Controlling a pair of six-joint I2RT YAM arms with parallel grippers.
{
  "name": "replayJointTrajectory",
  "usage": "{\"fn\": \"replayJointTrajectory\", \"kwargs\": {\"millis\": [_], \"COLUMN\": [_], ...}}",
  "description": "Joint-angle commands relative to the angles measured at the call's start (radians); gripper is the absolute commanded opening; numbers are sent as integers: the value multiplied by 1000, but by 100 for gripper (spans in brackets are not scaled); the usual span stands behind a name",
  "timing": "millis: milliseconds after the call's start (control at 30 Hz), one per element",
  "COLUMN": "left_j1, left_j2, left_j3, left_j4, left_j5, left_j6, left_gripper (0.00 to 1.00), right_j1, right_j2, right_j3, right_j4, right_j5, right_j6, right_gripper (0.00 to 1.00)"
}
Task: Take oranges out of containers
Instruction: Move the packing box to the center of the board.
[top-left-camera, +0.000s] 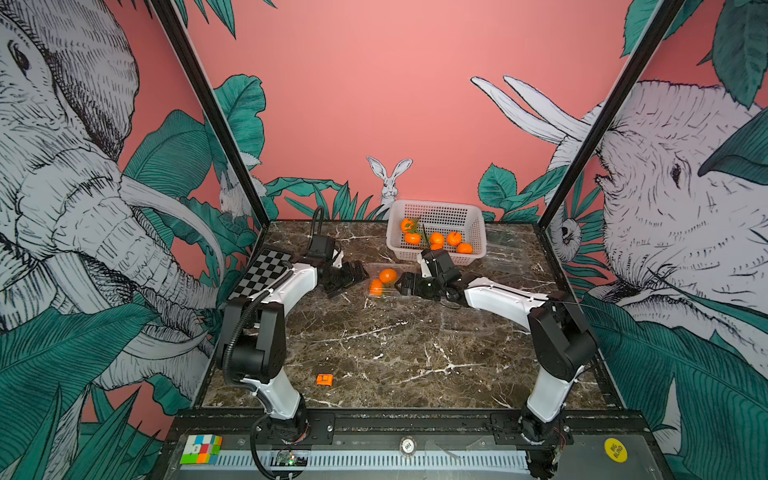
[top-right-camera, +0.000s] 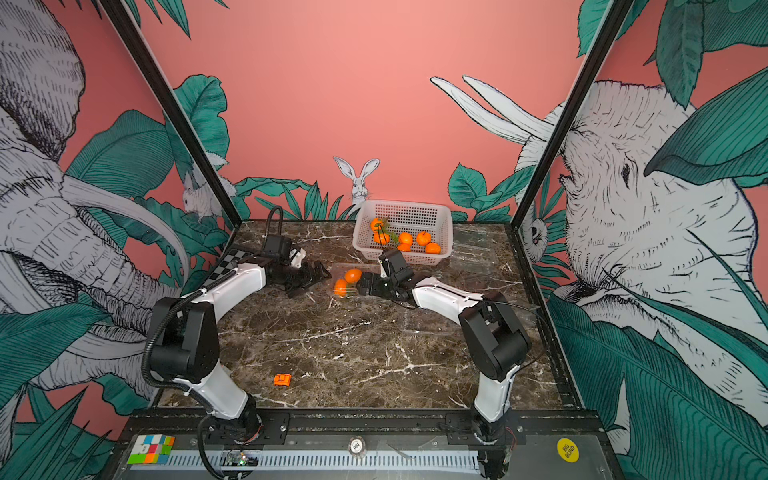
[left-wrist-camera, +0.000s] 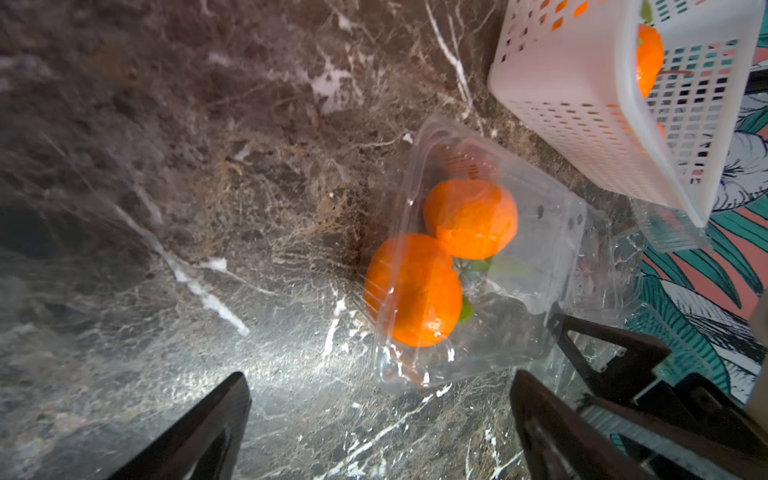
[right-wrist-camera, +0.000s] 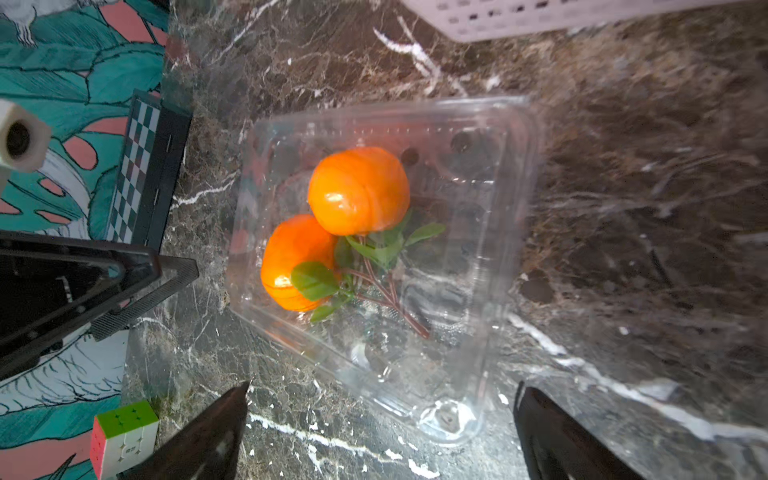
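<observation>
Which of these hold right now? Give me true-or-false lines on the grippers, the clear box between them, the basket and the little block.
1. The left gripper and right gripper both stand open, holding nothing. True.
2. The clear container between them is empty. False: two oranges lie in it.
3. Fruit lies in the white basket. True.
4. The small orange block sits in the basket. False: it lies alone on the tabletop, near the front.
</observation>
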Motion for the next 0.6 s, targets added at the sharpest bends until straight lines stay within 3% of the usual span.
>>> {"fn": "replayJointTrajectory", "kwargs": {"millis": [0,567], "left_j1": [-3,-24], "left_j2": [-25,84], "left_j3": [26,66], "left_j4": [-36,14], "left_j5": [-21,5], "left_j6": [26,4], "left_gripper": [99,99], "right_j1": [-24,-12], "right_j2": [-29,138], "right_j3": [1,150], "right_j4": [2,36], "right_j5": [-15,-77], "right_j6": [-17,38], "right_gripper": [99,96]}}
